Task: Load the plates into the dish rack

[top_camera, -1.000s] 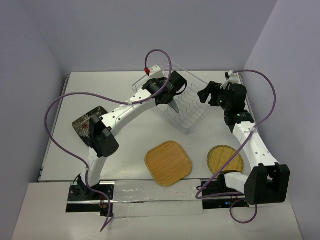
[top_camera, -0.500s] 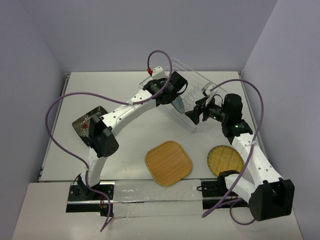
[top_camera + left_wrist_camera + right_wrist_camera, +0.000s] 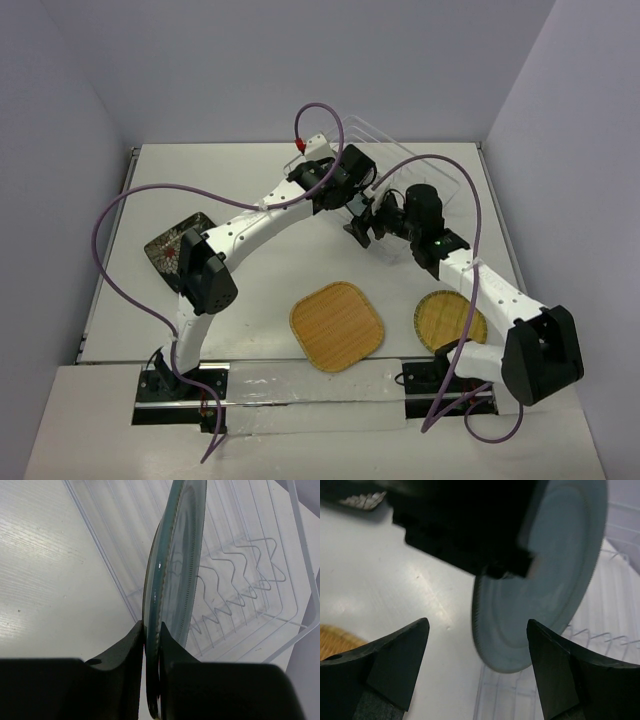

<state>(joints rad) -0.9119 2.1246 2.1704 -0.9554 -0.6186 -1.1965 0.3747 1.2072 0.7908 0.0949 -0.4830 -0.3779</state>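
My left gripper (image 3: 152,630) is shut on the rim of the grey-blue round plate (image 3: 172,565) and holds it upright, edge-on, over the near left side of the white wire dish rack (image 3: 240,580). In the top view the left gripper (image 3: 350,195) is over the rack (image 3: 415,180). My right gripper (image 3: 362,226) is open right next to it. In the right wrist view its open fingers (image 3: 477,625) flank the plate's lower edge (image 3: 545,590) without touching it. The black leaf-pattern square plate (image 3: 178,245), tan rounded square plate (image 3: 337,325) and tan round plate (image 3: 450,322) lie flat on the table.
The left arm's purple cable (image 3: 120,250) loops over the table's left side. The right arm's cable (image 3: 470,240) arcs above the rack. A corner of a tan plate (image 3: 332,637) shows in the right wrist view. Walls close the table on three sides.
My right arm has swung left from beside the rack's right end to the held plate, gripper open. The left gripper has kept the plate nearly in place. The rack looks shifted a little to the right.
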